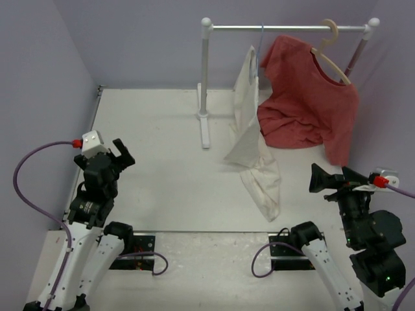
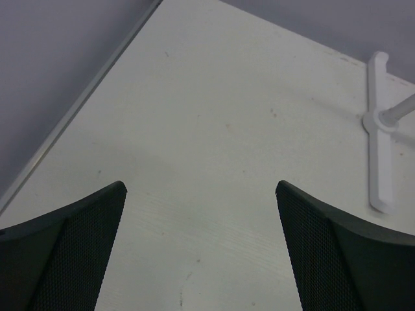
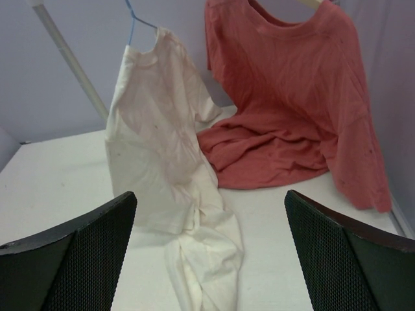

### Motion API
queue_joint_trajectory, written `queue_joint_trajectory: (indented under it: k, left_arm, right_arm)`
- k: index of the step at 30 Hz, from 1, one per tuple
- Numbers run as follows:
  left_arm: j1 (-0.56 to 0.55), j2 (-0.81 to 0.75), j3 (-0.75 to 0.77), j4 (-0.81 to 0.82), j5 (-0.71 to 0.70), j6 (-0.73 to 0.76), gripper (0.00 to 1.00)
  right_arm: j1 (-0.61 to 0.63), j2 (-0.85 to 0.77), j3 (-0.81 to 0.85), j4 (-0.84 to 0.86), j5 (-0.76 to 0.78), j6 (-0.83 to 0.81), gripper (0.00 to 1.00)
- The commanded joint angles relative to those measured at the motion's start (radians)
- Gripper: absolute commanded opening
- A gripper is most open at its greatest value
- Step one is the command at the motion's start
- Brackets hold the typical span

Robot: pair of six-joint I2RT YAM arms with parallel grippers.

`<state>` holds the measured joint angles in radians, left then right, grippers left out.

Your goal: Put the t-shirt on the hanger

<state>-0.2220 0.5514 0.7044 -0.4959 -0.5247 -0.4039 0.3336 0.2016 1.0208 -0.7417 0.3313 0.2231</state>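
The cream-white t-shirt (image 1: 251,129) hangs from the light-blue wire hanger (image 1: 259,48) on the white rail, its lower part trailing onto the table toward the front. In the right wrist view the t-shirt (image 3: 162,149) hangs ahead and the hanger (image 3: 137,19) shows at its collar. My left gripper (image 1: 122,154) is open and empty at the table's left, far from the shirt; its view (image 2: 201,188) shows bare table. My right gripper (image 1: 331,178) is open and empty at the right, short of the shirt's lower end (image 3: 211,194).
A larger red t-shirt (image 1: 310,97) hangs on a beige hanger (image 1: 331,45) at the rail's right end and drapes onto the table. The white clothes rail (image 1: 285,28) stands on a post with a foot (image 1: 205,123), also seen in the left wrist view (image 2: 379,149). Walls close both sides.
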Motion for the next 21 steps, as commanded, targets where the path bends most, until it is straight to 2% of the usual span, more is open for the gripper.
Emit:
queue_joint_trajectory:
  k: [1, 6, 13, 21]
  left_arm:
    - [-0.03, 0.0, -0.005, 0.04, 0.013, 0.036, 1.0]
    - [-0.031, -0.002, 0.003, 0.031, 0.012, 0.039, 1.0]
    - [-0.039, -0.003, -0.011, 0.056, 0.085, 0.061, 1.0]
    - [-0.071, -0.016, -0.015, 0.045, 0.054, 0.063, 1.0]
  right_arm:
    - [0.002, 0.011, -0.059, -0.06, 0.042, 0.049, 0.99]
    - [0.002, -0.043, -0.108, -0.052, 0.059, 0.047, 0.99]
    - [0.002, -0.041, -0.108, -0.058, 0.074, 0.06, 0.99]
    - [0.002, -0.032, -0.136, -0.036, 0.078, 0.068, 0.99]
